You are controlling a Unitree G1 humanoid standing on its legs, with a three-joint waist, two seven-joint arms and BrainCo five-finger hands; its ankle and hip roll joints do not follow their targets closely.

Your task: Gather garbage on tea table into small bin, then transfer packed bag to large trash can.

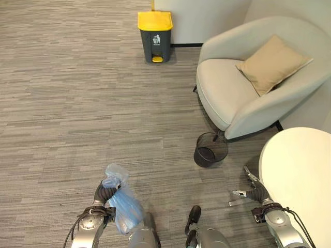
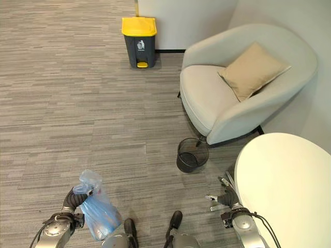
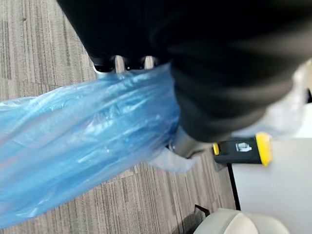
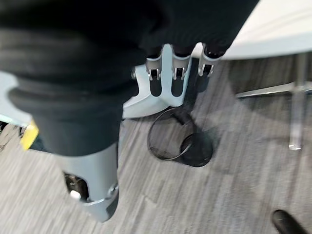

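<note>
Blue bag [image 1: 124,204] gripped in left hand [image 1: 105,192] fingers, right hand [image 1: 253,192] fingers spread empty, open carpet [image 1: 77,103] ahead

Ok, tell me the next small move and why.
Probably carry the blue bag forward toward the yellow-lidded trash can. The left hand is shut on the bag's neck and the bag hangs clear of the carpet, so it is already out of the small mesh bin. The trash can stands far ahead by the wall, lid closed. The right hand is open and free.
</note>
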